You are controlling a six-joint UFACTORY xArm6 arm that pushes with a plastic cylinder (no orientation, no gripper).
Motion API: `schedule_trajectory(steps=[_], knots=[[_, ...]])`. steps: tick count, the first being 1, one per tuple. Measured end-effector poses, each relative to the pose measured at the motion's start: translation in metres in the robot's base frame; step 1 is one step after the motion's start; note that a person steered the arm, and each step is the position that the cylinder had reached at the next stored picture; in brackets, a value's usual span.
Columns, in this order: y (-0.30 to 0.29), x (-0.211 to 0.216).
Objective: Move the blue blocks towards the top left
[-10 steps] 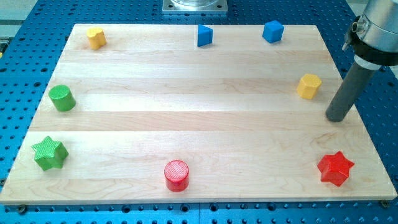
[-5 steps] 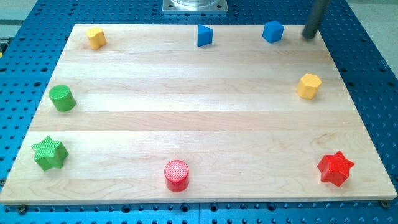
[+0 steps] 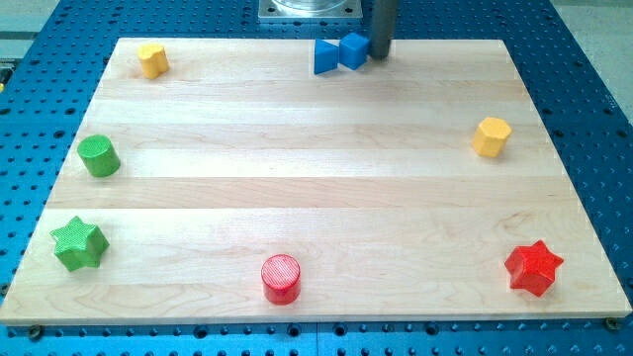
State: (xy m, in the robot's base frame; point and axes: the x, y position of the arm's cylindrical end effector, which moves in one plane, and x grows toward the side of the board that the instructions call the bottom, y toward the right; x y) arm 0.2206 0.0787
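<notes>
1. Along the view's top edge of the pale wooden board (image 3: pixel 297 188): blue plastic cube (image 3: pixel 354 49) and blue wedge-shaped block (image 3: pixel 325 56) are set touching, well right of the top-left corner.
2. My tip (image 3: pixel 380 57) is placed against the cube's right side, apparently so both are driven leftward.
3. No fingers are fitted; only a rod is seen.
4. Yellow block (image 3: pixel 151 59) is lodged at the top left.

Pale wooden board on a blue perforated bench

The board (image 3: pixel 316 148), made of lengthwise planks, is evenly lit; the blue bench (image 3: pixel 593 109) surrounds it on all sides, and a grey metal plate (image 3: pixel 309 10) sits just beyond the board's top edge.
</notes>
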Motion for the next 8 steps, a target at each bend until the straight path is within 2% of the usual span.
schedule_trajectory(steps=[3,4,5,6,7,8], knots=[[-0.195,0.010],[-0.180,0.020],[-0.085,0.022],[-0.048,0.050],[-0.125,0.073],[-0.177,0.066]])
